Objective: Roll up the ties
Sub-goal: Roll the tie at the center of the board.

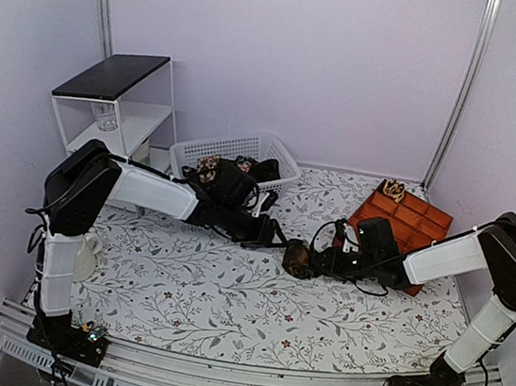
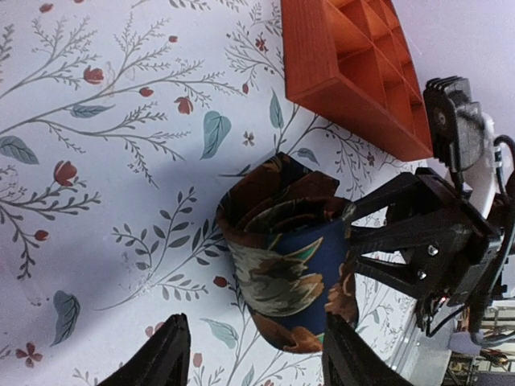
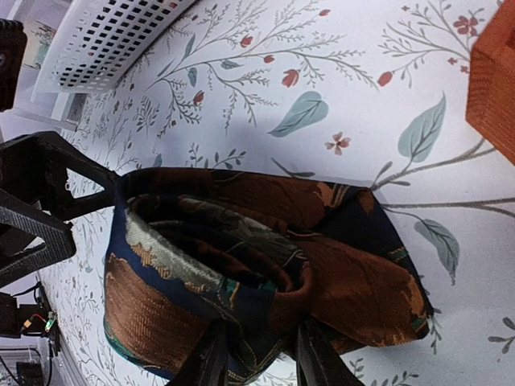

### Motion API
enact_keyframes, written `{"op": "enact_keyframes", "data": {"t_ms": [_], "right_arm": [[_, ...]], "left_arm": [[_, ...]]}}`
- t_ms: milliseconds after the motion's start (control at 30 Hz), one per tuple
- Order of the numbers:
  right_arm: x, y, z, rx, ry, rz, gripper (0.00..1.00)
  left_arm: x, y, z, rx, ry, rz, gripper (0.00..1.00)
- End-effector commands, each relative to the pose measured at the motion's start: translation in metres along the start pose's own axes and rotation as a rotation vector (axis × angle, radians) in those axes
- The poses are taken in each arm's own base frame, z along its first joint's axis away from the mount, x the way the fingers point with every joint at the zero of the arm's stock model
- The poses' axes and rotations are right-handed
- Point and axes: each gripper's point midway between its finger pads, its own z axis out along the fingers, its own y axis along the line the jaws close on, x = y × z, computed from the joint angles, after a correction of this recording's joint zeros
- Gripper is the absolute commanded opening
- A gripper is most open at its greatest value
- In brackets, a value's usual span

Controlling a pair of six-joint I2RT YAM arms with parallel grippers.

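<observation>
A rolled tie (image 1: 294, 258), dark blue and rust brown with a leafy print, lies on the flowered cloth at mid-table. In the right wrist view my right gripper (image 3: 261, 358) is shut on the near wall of this rolled tie (image 3: 241, 265). My left gripper (image 2: 253, 362) stands open just short of the roll (image 2: 282, 277), its right finger beside the roll's lower end. From above, the left gripper (image 1: 271, 235) sits left of the roll and the right gripper (image 1: 317, 261) on its right. More dark ties (image 1: 234, 173) lie heaped in the white basket (image 1: 278, 146).
An orange compartment tray (image 1: 406, 227) lies right of the roll, with a small rolled tie (image 1: 394, 189) in its far corner. A white shelf with a black top (image 1: 112, 76) stands at the back left, holding a glass (image 1: 106, 117).
</observation>
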Motion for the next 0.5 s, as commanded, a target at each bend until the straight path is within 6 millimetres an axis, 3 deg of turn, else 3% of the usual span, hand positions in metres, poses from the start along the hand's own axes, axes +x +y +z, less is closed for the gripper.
{"op": "enact_keyframes", "data": {"t_ms": [0,467], "right_arm": [[-0.001,-0.012,-0.010,0.036,-0.018,0.012,0.30],[0.002,-0.013,-0.010,0.013,-0.015,0.005,0.30]], "left_arm": [[-0.001,-0.011,0.010,0.035,0.001,0.024,0.59],[0.004,-0.025,0.033,0.177,0.041,-0.048,0.72]]}}
